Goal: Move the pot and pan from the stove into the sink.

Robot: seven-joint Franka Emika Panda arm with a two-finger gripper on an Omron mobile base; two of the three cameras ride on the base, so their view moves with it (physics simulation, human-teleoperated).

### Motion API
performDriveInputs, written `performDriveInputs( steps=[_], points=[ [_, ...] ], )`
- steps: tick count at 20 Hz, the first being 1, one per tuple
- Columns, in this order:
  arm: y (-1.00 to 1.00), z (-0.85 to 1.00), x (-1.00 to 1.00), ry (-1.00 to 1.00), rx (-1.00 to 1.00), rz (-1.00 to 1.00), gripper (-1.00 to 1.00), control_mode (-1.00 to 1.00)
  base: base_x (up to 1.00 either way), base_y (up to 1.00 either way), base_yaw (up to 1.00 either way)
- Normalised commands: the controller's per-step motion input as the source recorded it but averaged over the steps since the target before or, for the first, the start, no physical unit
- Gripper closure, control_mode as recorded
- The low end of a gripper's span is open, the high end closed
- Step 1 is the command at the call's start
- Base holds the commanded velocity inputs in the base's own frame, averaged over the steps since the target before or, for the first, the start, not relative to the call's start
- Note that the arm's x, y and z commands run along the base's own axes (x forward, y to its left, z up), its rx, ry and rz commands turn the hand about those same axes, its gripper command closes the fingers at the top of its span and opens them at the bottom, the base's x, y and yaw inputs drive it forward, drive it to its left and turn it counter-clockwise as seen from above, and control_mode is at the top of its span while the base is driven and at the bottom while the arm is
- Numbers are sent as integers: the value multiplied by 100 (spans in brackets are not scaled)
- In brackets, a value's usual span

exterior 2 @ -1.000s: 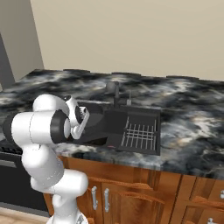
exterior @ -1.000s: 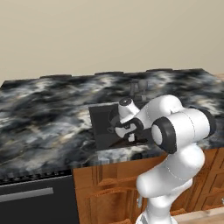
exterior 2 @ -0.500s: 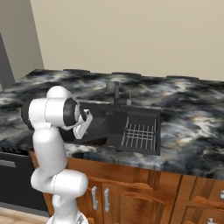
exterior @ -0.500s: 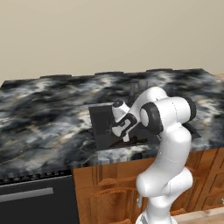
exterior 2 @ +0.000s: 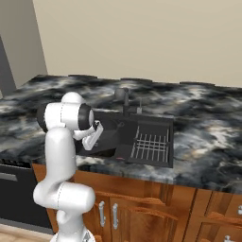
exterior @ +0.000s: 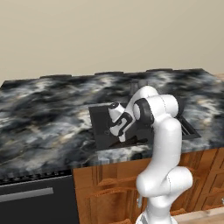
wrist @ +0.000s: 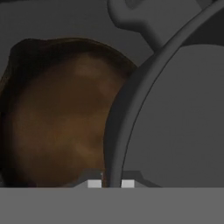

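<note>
In the left base view the white arm rises from the lower right, folds at its dark elbow joint and bends down to the left, so that the wrist tips into the sink (exterior: 101, 127), a dark basin sunk in the marbled countertop (exterior: 39, 118). The gripper (exterior: 114, 131) hangs low inside the basin, near its front wall.

In the right base view the arm stands at the lower left, its upper link upright and the hand angled down to the right over the sink's left half. The gripper (exterior 2: 90, 144) is there partly hidden behind the hand. A wire rack (exterior 2: 150, 145) lies in the right half of the basin, and the slim faucet (exterior 2: 125, 100) stands at the back rim.

In the hand view the pan (wrist: 57, 122) lies at the left, its brown inside facing the camera. The pot (wrist: 175, 122) is at the right, its grey rim curving up from between the two finger tips (wrist: 94, 183). One loop handle shows at the top. The jaws are closed down on the pot's thin rim wall, which runs straight through the narrow gap between them. The pot's rim overlaps the pan's right edge.
</note>
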Motion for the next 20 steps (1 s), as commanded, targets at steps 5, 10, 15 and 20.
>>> performDriveInputs(
  steps=[5, 10, 15, 20],
  points=[
    [0, -35, 29, 1, -2, -4, 100, -100, 0, 0, 0],
    [0, -23, 26, 0, -1, -4, -100, -100, 0, 0, 0],
    [0, 6, 22, 0, 1, -5, -100, -100, 0, 0, 0],
    [6, 52, 21, 1, 0, -6, -100, -100, 0, 0, 0]
  ],
)
